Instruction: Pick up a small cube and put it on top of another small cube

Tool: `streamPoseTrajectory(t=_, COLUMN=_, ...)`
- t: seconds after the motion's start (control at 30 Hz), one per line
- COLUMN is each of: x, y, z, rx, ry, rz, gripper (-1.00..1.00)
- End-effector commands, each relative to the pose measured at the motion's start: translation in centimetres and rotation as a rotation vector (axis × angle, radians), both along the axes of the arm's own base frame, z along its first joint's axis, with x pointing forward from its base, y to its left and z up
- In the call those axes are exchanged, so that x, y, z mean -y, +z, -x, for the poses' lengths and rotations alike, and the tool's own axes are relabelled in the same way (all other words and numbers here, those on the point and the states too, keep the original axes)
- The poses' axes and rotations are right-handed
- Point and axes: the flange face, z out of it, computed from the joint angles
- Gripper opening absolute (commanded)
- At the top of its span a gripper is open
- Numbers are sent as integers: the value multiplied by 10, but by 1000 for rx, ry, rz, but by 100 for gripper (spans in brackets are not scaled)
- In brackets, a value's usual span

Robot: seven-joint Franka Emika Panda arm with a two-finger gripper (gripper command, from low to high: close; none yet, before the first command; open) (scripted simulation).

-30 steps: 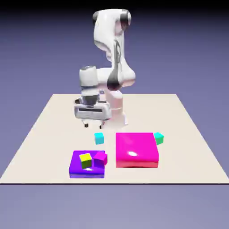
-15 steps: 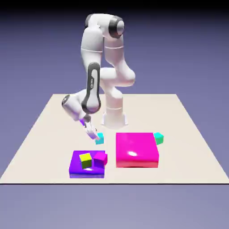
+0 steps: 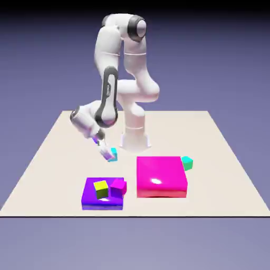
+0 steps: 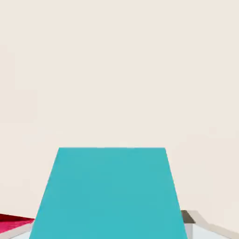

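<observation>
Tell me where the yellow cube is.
In the exterior view, the yellow cube sits on the purple block at lower left, beside a magenta cube.

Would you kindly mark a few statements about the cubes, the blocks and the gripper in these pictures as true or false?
1. The gripper is shut on a small cyan cube. True.
2. A small yellow cube sits on the flat purple block. True.
3. The small magenta cube rests on the large pink block. False: it sits on the flat purple block beside the yellow cube.
4. A second small teal cube is stacked on the yellow cube. False: it lies at the large pink block's far corner.
</observation>
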Motion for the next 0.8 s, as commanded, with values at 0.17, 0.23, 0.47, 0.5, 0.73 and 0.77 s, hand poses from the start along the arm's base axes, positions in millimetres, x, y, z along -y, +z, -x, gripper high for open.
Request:
streamPoseTrajectory(t=0.17, x=6, y=37, z=-85, rx=0, ry=-201, rz=36, gripper=-100)
streamPoseTrajectory(t=0.23, x=1, y=51, z=-115, rx=4, ry=-260, rz=32, gripper=-100)
streamPoseTrajectory(t=0.47, x=-31, y=100, z=-201, rx=13, ry=-432, rz=-30, gripper=-100)
streamPoseTrajectory(t=0.5, x=-31, y=100, z=-201, rx=13, ry=-432, rz=-30, gripper=-100)
streamPoseTrajectory(t=0.73, x=-50, y=54, z=-207, rx=14, ry=-431, rz=-32, gripper=100)
streamPoseTrajectory(t=0.77, x=-43, y=71, z=-206, rx=15, ry=-431, rz=-33, gripper=100)
